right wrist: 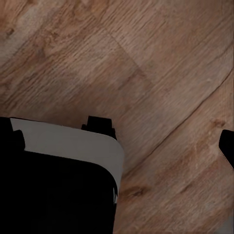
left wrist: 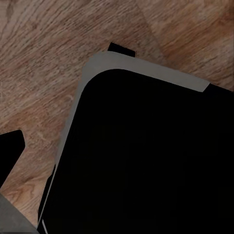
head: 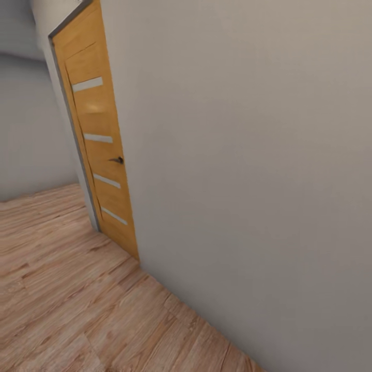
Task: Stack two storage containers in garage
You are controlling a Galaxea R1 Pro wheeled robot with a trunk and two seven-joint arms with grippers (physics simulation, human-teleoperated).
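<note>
You are not seeing either container right now, so their place cannot be told from here. Judging by the task, they should be stiff, light open boxes, best gripped by opposite rims or walls. You are facing a pale wall point(head: 248, 181) and an orange-brown door point(head: 98, 150) over wood-plank floor point(head: 67, 289). Below each wrist sits the robot's dark base point(left wrist: 146, 161). The fingers of both grippers look wide open.

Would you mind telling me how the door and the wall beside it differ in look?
The door is orange-brown wood; the wall is plain pale grey. The door carries pale horizontal strips and a dark handle; the wall is bare. The door is a narrow panel, while the wall spans most of the head view. Both rise upright from the wood-plank floor.
</note>
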